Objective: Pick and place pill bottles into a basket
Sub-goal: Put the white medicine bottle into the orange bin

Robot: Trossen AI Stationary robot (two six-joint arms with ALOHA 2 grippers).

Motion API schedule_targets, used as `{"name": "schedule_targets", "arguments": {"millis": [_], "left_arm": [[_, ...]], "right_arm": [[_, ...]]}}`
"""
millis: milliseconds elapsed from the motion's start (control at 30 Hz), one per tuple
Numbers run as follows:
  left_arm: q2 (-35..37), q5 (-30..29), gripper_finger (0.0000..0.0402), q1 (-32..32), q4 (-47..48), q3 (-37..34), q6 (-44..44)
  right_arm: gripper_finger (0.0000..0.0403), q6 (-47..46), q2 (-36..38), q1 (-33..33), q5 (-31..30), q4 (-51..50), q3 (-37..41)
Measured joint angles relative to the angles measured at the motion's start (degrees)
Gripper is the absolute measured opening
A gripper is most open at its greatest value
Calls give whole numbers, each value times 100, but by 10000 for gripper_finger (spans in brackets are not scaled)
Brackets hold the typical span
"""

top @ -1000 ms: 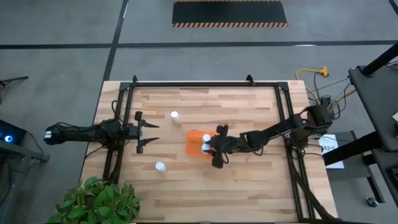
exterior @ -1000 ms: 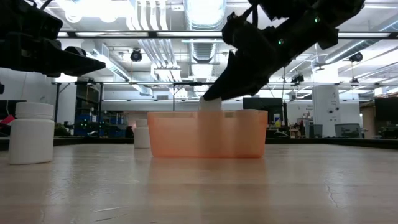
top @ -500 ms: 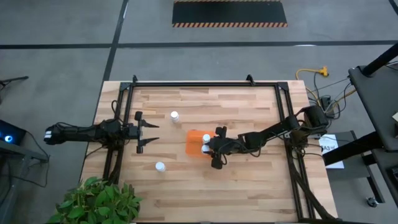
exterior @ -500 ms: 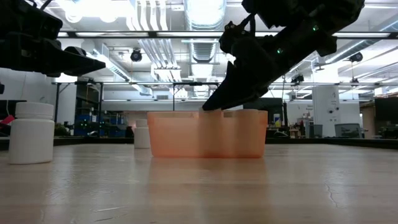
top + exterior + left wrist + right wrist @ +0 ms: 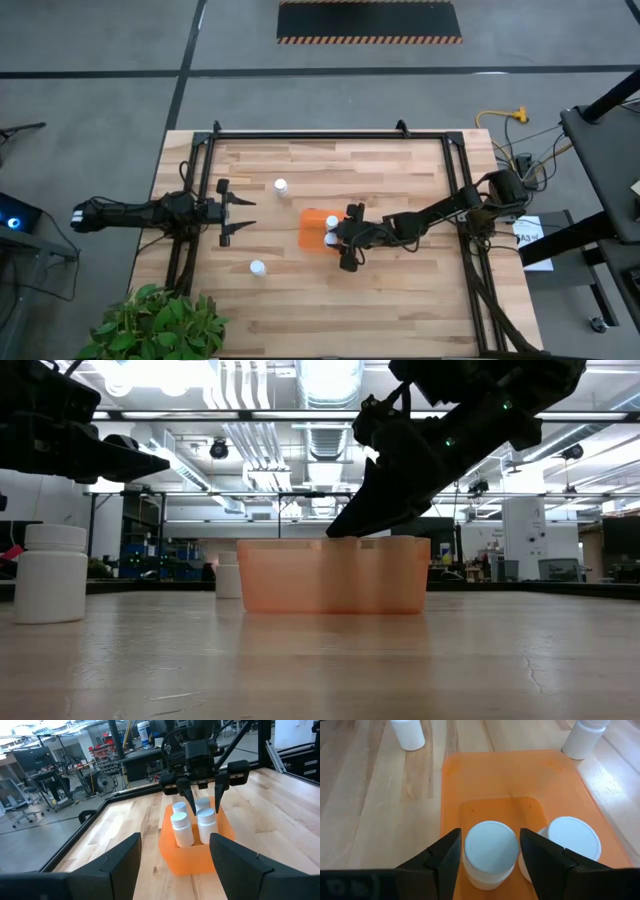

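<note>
**Bottles in the basket: four, two left out on the tabletop**

Right pincer (image 5: 202, 795): down over the orange basket (image 5: 312, 228), middle of the high view. Fingers spread either side of a capped white bottle (image 5: 490, 847); from the right wrist they stand just off its cap rather than squeezing it, so I read it as set down or nearly so.

Basket contents: that bottle plus three more white bottles close by it, all upright at the end nearer the right arm. The left wrist view shows two caps behind the front pair. The far half of the basket floor shows bare orange.

Outside the basket: one bottle (image 5: 281, 186) above and left of it in the high view, one (image 5: 258, 268) lower left, both upright, well apart from it.

Left pincer (image 5: 240, 213): hovering over the left of the tabletop, fingers spread, holding nothing.

Judgement: over half done; at least two pickups remain.
</note>
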State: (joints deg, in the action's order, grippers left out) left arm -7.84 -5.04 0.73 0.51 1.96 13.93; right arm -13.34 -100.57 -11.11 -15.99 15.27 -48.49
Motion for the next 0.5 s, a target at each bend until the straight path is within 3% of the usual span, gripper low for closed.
{"name": "schedule_targets", "arguments": {"millis": [500], "left_arm": [[5, 0, 218, 0, 5, -2, 2]], "right_arm": [[195, 374, 257, 180, 6, -11, -269]]}}
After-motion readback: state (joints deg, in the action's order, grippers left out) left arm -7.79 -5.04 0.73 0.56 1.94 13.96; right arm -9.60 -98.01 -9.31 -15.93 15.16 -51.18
